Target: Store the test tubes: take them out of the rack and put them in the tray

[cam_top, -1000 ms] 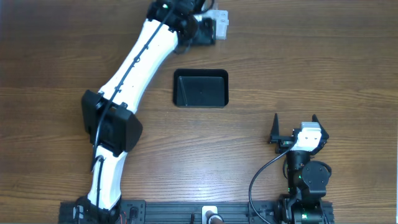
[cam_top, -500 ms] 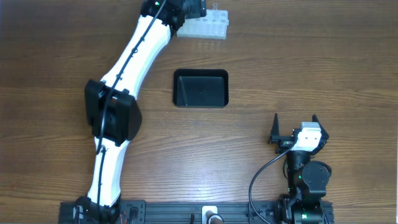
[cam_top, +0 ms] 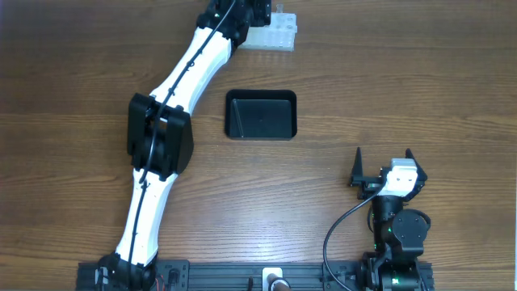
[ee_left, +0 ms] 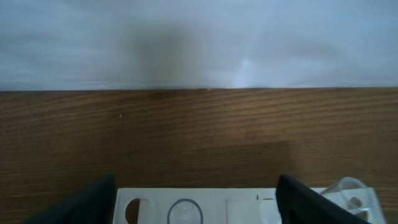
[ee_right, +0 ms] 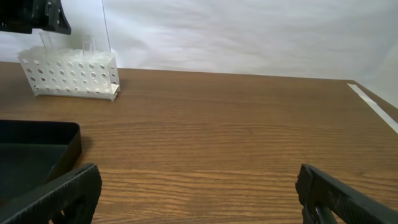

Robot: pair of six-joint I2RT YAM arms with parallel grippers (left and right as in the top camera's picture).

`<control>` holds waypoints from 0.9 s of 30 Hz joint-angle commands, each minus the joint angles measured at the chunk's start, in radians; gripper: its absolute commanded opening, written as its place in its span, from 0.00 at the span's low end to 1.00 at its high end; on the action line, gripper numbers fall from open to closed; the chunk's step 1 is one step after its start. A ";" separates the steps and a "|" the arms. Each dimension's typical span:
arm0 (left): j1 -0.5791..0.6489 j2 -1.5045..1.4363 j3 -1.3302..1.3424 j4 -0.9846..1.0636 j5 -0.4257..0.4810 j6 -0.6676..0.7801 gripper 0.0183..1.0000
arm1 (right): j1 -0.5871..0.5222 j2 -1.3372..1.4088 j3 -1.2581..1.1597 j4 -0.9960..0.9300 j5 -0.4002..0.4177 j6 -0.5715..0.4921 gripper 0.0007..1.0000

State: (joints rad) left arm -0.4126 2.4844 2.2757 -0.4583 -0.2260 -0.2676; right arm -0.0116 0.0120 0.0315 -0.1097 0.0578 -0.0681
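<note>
A white perforated test tube rack (cam_top: 273, 36) stands at the table's far edge, holding clear tubes (ee_right: 87, 46). My left gripper (cam_top: 258, 11) hangs above the rack's far side. In its wrist view the gripper (ee_left: 196, 185) is open, fingers wide apart, with the rack top (ee_left: 205, 206) between and below them. One tube mouth (ee_left: 185, 212) shows in a hole, and another tube (ee_left: 352, 192) stands at the rack's end. The black tray (cam_top: 261, 114) lies mid-table with a clear tube lying in its left side. My right gripper (cam_top: 383, 159) rests open near its base, pointing at the table's far edge.
Bare wood surrounds the tray on all sides. A white wall (ee_left: 199, 43) rises just behind the rack at the table's far edge. The left arm's long white link (cam_top: 190, 77) crosses the table left of the tray.
The left gripper rose off the rack's left part toward the far edge, uncovering the rack, and the arm's elbow swung right. The right arm stayed still.
</note>
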 commanded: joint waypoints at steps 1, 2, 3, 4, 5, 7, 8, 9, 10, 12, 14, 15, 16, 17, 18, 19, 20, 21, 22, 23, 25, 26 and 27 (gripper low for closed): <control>0.011 0.031 0.002 0.006 -0.019 0.029 0.75 | 0.000 -0.007 -0.008 0.001 -0.009 -0.004 0.99; 0.012 0.034 0.002 0.006 -0.019 0.029 0.75 | 0.000 -0.007 -0.008 0.001 -0.009 -0.004 0.99; 0.012 0.035 0.002 0.006 -0.019 0.029 0.73 | 0.000 -0.007 -0.008 0.001 -0.009 -0.005 0.99; 0.013 0.037 0.002 0.006 -0.019 0.029 0.71 | 0.000 -0.007 -0.008 0.001 -0.009 -0.004 0.99; 0.013 0.037 0.002 0.006 -0.019 0.029 0.68 | 0.000 -0.007 -0.008 0.001 -0.009 -0.004 0.99; 0.013 0.037 0.002 0.005 -0.019 0.029 0.59 | 0.000 -0.007 -0.008 0.001 -0.009 -0.004 0.99; 0.013 0.037 0.002 0.005 -0.019 0.029 0.52 | 0.000 -0.007 -0.008 0.001 -0.009 -0.005 0.99; 0.013 0.037 0.002 0.005 -0.019 0.029 0.48 | 0.000 -0.007 -0.008 0.001 -0.009 -0.004 0.99; 0.013 0.037 0.002 0.006 -0.019 0.029 0.43 | 0.000 -0.007 -0.008 0.001 -0.009 -0.004 0.99; 0.014 0.037 0.002 0.006 -0.019 0.028 0.34 | 0.000 -0.007 -0.008 0.001 -0.009 -0.004 0.99; 0.014 0.037 0.002 0.006 -0.019 0.028 0.26 | 0.000 -0.007 -0.008 0.001 -0.009 -0.005 0.99; 0.014 0.037 0.002 0.006 -0.019 0.028 0.25 | 0.000 -0.007 -0.008 0.001 -0.009 -0.005 0.99; 0.014 0.037 0.002 0.006 -0.019 0.028 0.23 | 0.000 -0.007 -0.008 0.001 -0.009 -0.005 0.99; 0.014 0.037 0.002 0.006 -0.019 0.027 0.21 | 0.000 -0.007 -0.008 0.001 -0.009 -0.004 0.99; 0.014 0.037 0.002 0.006 -0.019 0.025 0.19 | 0.000 -0.007 -0.008 0.001 -0.009 -0.005 0.99; 0.014 0.037 0.002 0.006 -0.019 0.025 0.17 | 0.000 -0.007 -0.008 0.001 -0.009 -0.005 0.99; 0.014 0.037 0.002 0.006 -0.019 0.025 0.16 | 0.000 -0.007 -0.008 0.001 -0.009 -0.004 0.99; 0.014 0.037 0.002 0.006 -0.019 0.025 0.15 | 0.000 -0.007 -0.008 0.001 -0.009 -0.005 0.99; 0.014 0.037 0.002 0.006 -0.019 0.025 0.14 | 0.000 -0.007 -0.008 0.001 -0.009 -0.005 0.99; 0.014 0.037 0.002 0.006 -0.019 0.025 0.12 | 0.000 -0.007 -0.008 0.001 -0.009 -0.005 0.99; 0.014 0.037 0.002 0.005 -0.019 0.025 0.11 | 0.000 -0.007 -0.008 0.001 -0.009 -0.004 0.99; 0.014 0.037 0.002 0.005 -0.018 0.024 0.11 | 0.000 -0.007 -0.008 0.001 -0.009 -0.005 0.99; 0.014 0.037 0.002 0.005 -0.018 0.024 0.11 | 0.000 -0.007 -0.008 0.001 -0.009 -0.005 0.99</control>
State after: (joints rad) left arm -0.4061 2.5008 2.2757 -0.4580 -0.2367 -0.2432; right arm -0.0116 0.0120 0.0315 -0.1097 0.0578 -0.0681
